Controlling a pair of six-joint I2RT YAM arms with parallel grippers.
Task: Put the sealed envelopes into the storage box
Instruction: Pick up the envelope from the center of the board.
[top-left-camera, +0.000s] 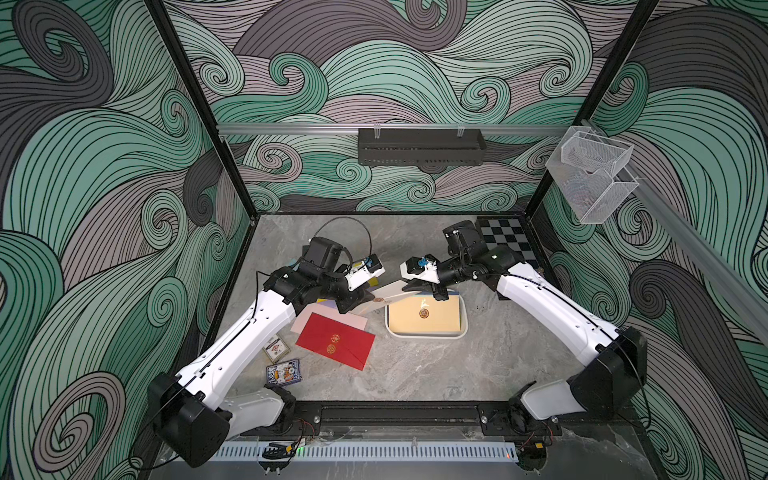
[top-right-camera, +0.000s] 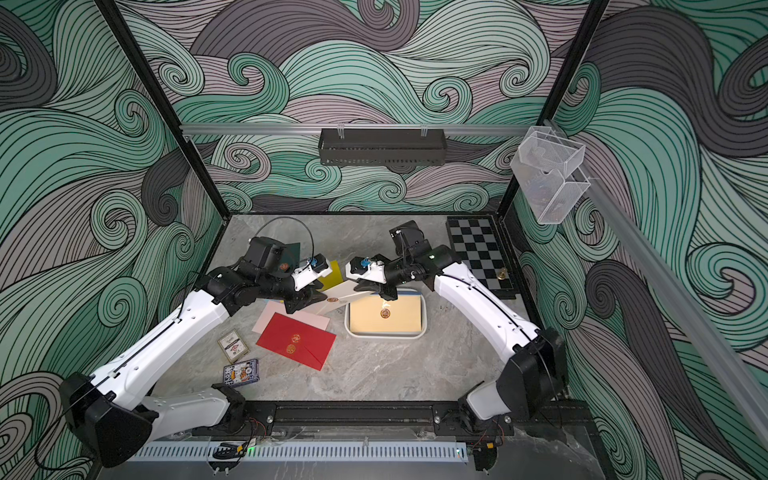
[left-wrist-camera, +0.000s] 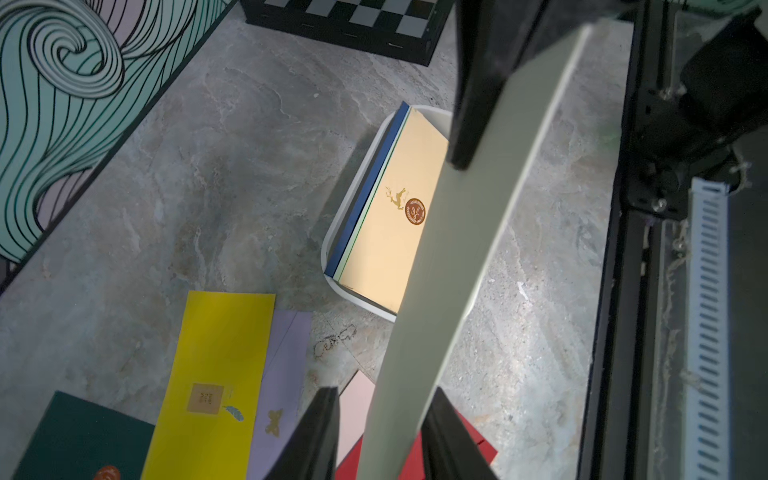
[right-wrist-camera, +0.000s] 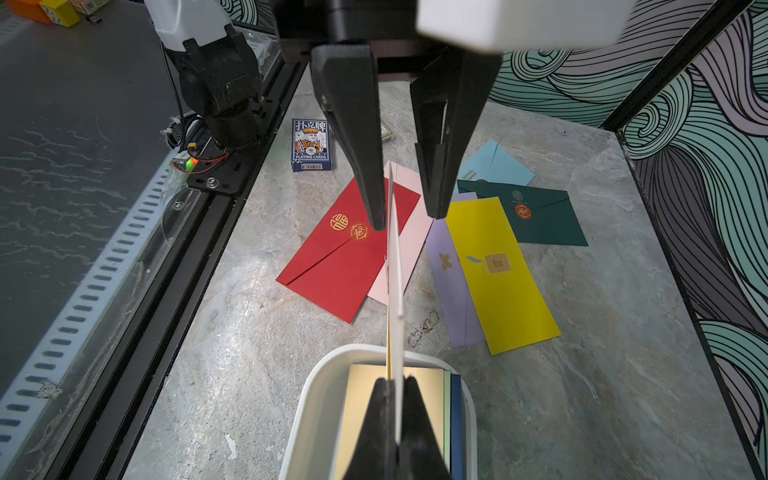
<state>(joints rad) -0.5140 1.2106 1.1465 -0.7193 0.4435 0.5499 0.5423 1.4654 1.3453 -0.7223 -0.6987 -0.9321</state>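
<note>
Pale cream paper – one sealed envelope (top-left-camera: 392, 293) is held in the air between two claws, over the side of the storage box (top-left-camera: 426, 335) that faces the left edge of the bench (top-left-camera: 415, 374). The right claw (right-wrist-camera: 392, 380) pinches one end tight. The left claw (right-wrist-camera: 405, 220) stands parted around the other end, one finger touching the paper. The white box, near mid-bench, already holds a tan envelope (top-left-camera: 424, 316) with a blue envelope (left-wrist-camera: 361, 199) edging out beneath. Left to box, fanned toward the left edge: red envelope (top-left-camera: 336, 340), pink envelope (top-left-camera: 309, 318), lilac envelope (right-wrist-camera: 453, 291), yellow envelope (right-wrist-camera: 503, 274), dark green envelope (right-wrist-camera: 540, 220), light blue envelope (right-wrist-camera: 496, 164) – likely under halfway
</note>
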